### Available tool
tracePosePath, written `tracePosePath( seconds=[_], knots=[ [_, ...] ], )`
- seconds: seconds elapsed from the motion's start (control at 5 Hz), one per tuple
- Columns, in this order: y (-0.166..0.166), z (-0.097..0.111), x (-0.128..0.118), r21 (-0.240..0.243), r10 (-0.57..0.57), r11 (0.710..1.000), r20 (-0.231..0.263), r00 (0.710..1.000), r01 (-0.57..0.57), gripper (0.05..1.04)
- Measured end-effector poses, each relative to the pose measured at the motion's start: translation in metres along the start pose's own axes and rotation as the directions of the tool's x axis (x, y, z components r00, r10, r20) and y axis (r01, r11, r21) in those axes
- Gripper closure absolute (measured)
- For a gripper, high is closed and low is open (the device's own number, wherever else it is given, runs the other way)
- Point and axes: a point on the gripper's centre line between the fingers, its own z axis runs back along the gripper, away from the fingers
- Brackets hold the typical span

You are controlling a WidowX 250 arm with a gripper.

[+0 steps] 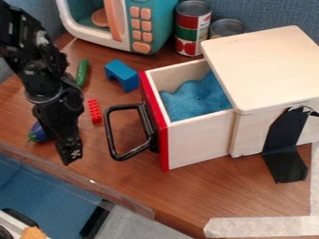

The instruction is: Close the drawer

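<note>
The black gripper (70, 150) hangs down at the left, over the table's front-left part, left of the drawer's handle and apart from it. How its two fingers stand cannot be made out. The wooden drawer (199, 144) with a red front is pulled out to the left from its pale wooden box (268, 70). Inside the drawer lies a blue spongy lining (196, 98). A black loop handle (111, 135) sticks out from the red front toward the gripper.
Behind the drawer stand a toy microwave (118, 23) and two cans (192, 28). A blue arch block (122, 74), a red brick (94, 111), a green cucumber (82, 73) and a purple eggplant (38, 133) lie near the arm. Black tape (287, 149) holds the box's front side.
</note>
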Motion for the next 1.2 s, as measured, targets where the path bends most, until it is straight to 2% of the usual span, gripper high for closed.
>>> tracePosePath(
  seconds=[0.2, 0.6, 1.0, 1.2],
  knots=[
    [0.001, -0.005, 0.011, 0.029, 0.007, 1.0, 0.032, 0.999, -0.007, 0.084],
    [-0.013, -0.006, 0.033, 0.048, -0.006, 0.999, 0.079, 0.997, 0.002, 0.084],
    [-0.027, -0.015, 0.053, 0.067, -0.001, 0.998, 0.094, 0.996, -0.006, 0.084],
    [-0.03, -0.018, 0.071, 0.079, 0.012, 0.997, 0.116, 0.993, -0.021, 0.084]
  ],
)
